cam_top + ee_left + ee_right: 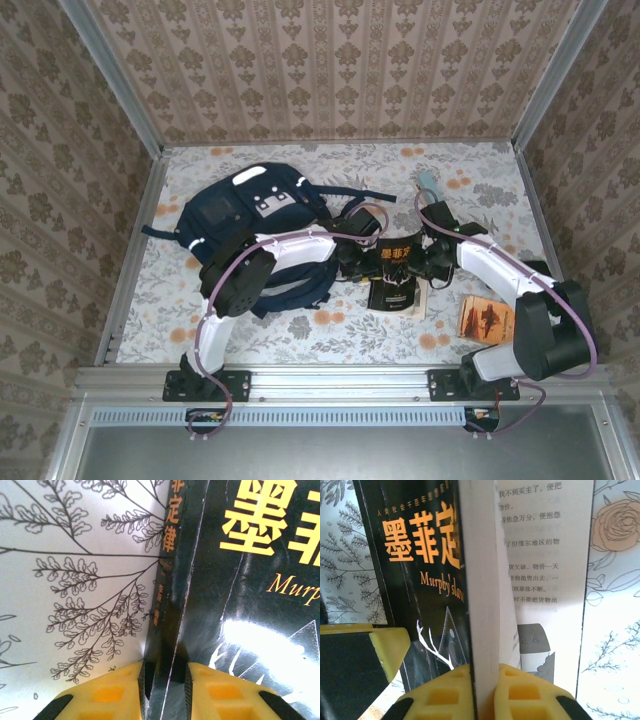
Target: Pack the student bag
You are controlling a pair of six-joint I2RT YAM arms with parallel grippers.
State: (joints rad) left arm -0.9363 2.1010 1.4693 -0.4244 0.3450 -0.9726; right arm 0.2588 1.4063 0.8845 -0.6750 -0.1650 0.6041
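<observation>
The student bag (245, 215), dark navy with a white stripe and grey-white patches, lies at the back left of the table. A black book (397, 270) with orange characters stands just right of it, between both grippers. My left gripper (352, 262) is shut on the black book (240, 605) at its spine edge, which sits between the yellow fingers (107, 692); the left gripper (166, 667) points along the spine. My right gripper (428, 262) is shut on the front cover and a thick block of white pages of the black book (420, 580); the right gripper (484, 672) leaves a printed page beyond it lying open.
An orange-brown small book (487, 320) lies near the right arm's base. A slim teal object (428, 185) rests at the back, right of centre. The floral tablecloth (300, 340) is walled in by metal rails and patterned panels. Loose navy straps (365, 195) trail from the bag towards the book.
</observation>
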